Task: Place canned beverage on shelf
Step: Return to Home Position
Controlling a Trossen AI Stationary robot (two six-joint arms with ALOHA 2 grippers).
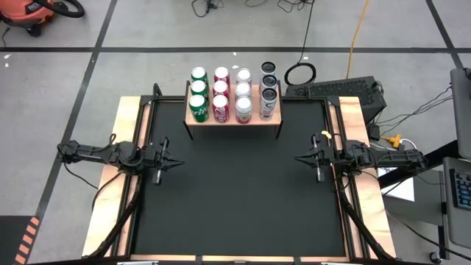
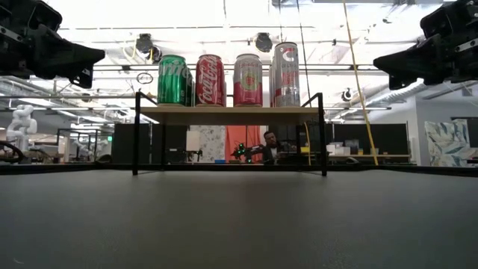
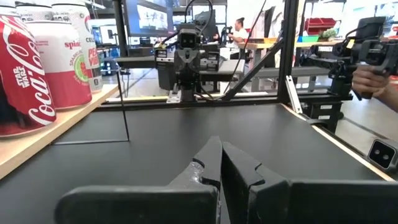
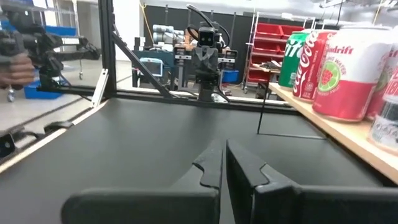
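Cans (image 1: 221, 92): none on black mat (image 1: 235, 199) nearest you; nothing left to pick that you can see. Midway, left claw (image 1: 174, 163) and right claw (image 1: 300, 158) hover at opposite mat edges, facing each other, well apart, fingers together, both empty. Far end: shelf (image 2: 224, 114) carries all cans upright, four lines three deep: green, red, pink-white, tall white. Judge loading done; only parking arms remains for you.
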